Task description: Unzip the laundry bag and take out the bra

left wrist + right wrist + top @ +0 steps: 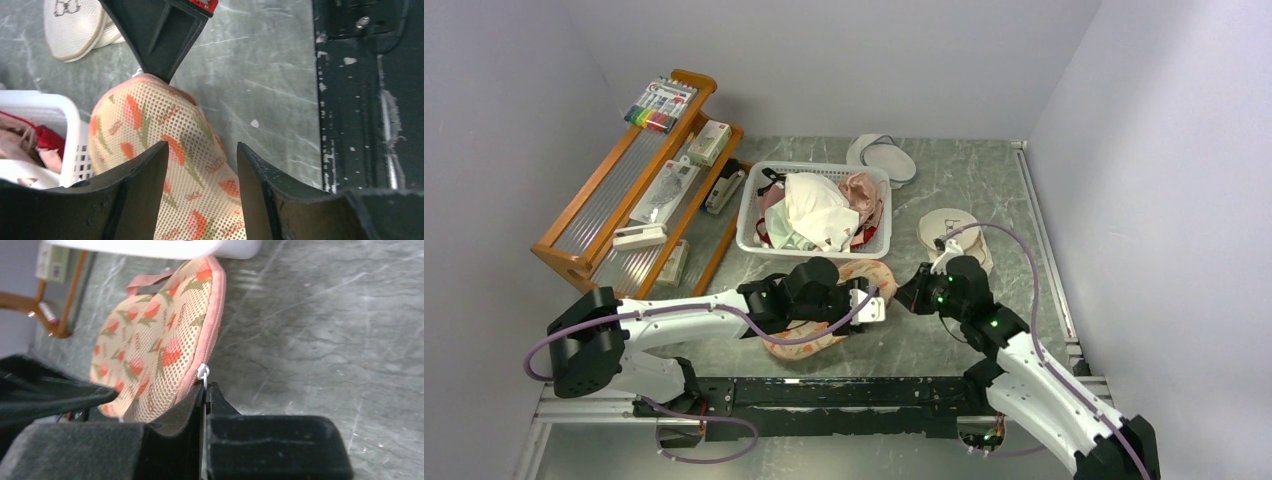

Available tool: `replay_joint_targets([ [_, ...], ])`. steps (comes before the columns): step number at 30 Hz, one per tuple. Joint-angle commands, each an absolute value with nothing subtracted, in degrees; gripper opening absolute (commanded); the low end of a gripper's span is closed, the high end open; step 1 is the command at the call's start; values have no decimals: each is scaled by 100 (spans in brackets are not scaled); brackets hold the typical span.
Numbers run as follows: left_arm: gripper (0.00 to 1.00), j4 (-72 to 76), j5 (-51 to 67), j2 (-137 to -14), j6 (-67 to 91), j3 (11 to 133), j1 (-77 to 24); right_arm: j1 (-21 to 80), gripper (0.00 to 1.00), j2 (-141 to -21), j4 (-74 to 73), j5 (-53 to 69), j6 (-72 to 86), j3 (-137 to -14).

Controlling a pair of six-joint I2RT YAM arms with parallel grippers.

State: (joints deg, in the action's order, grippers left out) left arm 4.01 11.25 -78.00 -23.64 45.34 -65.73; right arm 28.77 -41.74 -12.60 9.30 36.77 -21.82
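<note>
Peach, orange-flowered laundry bag (pixel 175 145)

I'm seeing a white plastic basket (pixel 747 215) sitting mid-bench (pixel 984 180), holding a heap of white garments (pixel 819 210) and pink garments (pixel 865 190). A stepped wooden rack (pixel 574 257) is standing by the left wall, carrying a marker pack (pixel 660 104) on top and small boxes lower down. One white round pouch (pixel 884 158) is lying behind the basket, and a second white pouch (pixel 944 228) is lying to its right.
</note>
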Motion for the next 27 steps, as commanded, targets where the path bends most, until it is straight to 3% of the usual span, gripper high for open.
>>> replay_joint_targets([
  [1, 64, 202, 1931, -7628, -2307, 4834, -6513, 2848, 0, -3510, -1462, 1757, 3525, -2070],
  [5, 68, 200, 1850, -7670, -2003, 5002, -6510, 2854, 0, -3098, -1755, 2191, 3587, -2087],
  [8, 65, 295, 1501, -7685, -1338, 5221, -6515, 2852, 0, -3041, -1969, 2424, 3606, -2188],
  [11, 60, 213, 964, -7524, -176, 5367, -6512, 2855, 0, -3050, -2147, 2618, 3507, -2331],
  [18, 69, 859, -148, -6931, 2952, 4513, -6540, 2855, 0, -3251, -2060, 2980, 3292, -2466],
  [23, 77, 317, -718, -7533, 3079, 4984, -7041, 2849, 0, -3292, -2081, 3135, 3243, -2466],
  [27, 68, -291, -1352, -7994, 2830, 5476, -7411, 2855, 0, -3168, -2036, 3160, 3278, -2401],
])
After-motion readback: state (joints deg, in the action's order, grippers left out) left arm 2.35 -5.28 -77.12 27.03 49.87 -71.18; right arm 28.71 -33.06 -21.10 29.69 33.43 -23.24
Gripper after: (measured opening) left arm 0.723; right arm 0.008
